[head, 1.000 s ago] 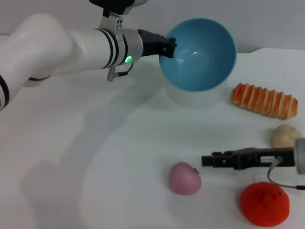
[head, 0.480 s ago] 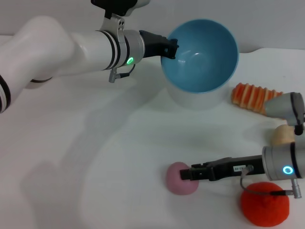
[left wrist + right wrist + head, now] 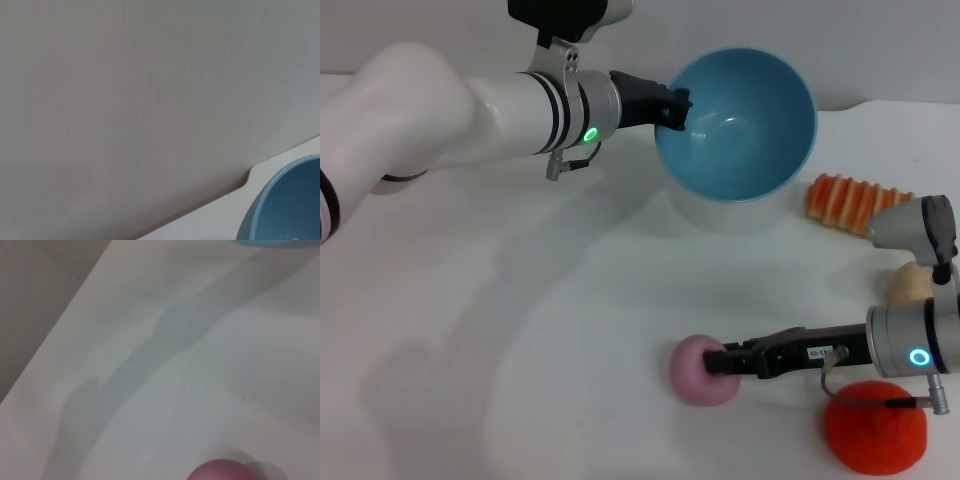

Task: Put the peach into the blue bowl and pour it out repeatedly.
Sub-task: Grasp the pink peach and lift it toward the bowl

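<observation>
The blue bowl (image 3: 740,120) hangs tilted at the back of the table, its empty inside facing me. My left gripper (image 3: 672,105) is shut on its left rim. A white rounded surface (image 3: 730,208) shows directly under it. A slice of the bowl (image 3: 285,205) appears in the left wrist view. The pink peach (image 3: 692,378) lies on the white table in front. My right gripper (image 3: 715,362) comes in low from the right, its tip against the peach's upper right side. The top of the peach (image 3: 225,471) shows in the right wrist view.
A ridged orange bread-like toy (image 3: 850,205) lies right of the bowl. A beige lump (image 3: 910,285) sits behind my right wrist. A larger orange-red fruit (image 3: 875,428) lies just under the right arm. The table's back edge (image 3: 900,103) runs behind the bowl.
My right arm has swung in from the right and reached leftward to the peach, which has barely moved. The left arm and bowl have barely moved.
</observation>
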Robot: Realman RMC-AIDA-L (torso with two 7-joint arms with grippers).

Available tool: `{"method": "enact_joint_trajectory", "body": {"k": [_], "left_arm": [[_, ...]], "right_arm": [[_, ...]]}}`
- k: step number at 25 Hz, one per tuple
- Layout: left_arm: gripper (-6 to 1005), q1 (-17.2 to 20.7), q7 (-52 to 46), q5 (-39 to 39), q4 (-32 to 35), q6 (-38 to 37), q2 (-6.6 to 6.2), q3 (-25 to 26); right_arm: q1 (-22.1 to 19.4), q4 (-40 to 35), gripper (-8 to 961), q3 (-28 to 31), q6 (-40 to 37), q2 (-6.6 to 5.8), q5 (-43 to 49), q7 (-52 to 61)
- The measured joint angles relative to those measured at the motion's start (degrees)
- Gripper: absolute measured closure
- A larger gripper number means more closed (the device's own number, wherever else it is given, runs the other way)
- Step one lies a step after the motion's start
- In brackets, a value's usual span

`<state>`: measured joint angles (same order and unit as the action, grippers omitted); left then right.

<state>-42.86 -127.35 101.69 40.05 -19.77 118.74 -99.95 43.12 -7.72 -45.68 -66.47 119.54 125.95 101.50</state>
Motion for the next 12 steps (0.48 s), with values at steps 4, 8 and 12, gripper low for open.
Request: {"method": "enact_joint_trajectory", "body": {"k": [4, 8, 12], "left_arm": [[1000, 0.0, 0.0, -0.1, 0.0, 0.1, 0.0, 0.0], [1000, 0.2, 0.0, -0.2, -0.3, 0.1, -0.09, 0.0], [1001, 0.5, 0.0, -0.1, -0.3, -1.1, -0.38, 0.0]], "right_arm": [[-0.1, 0.3, 541, 0.5, 0.0, 0.05, -0.4, -2.1], [-0.7, 0.3, 684, 0.7, -1.1, 0.05, -4.1, -5.2], [-2.2, -4.3, 795, 0.7, -5.7, -0.35, -6.1, -6.3]]}}
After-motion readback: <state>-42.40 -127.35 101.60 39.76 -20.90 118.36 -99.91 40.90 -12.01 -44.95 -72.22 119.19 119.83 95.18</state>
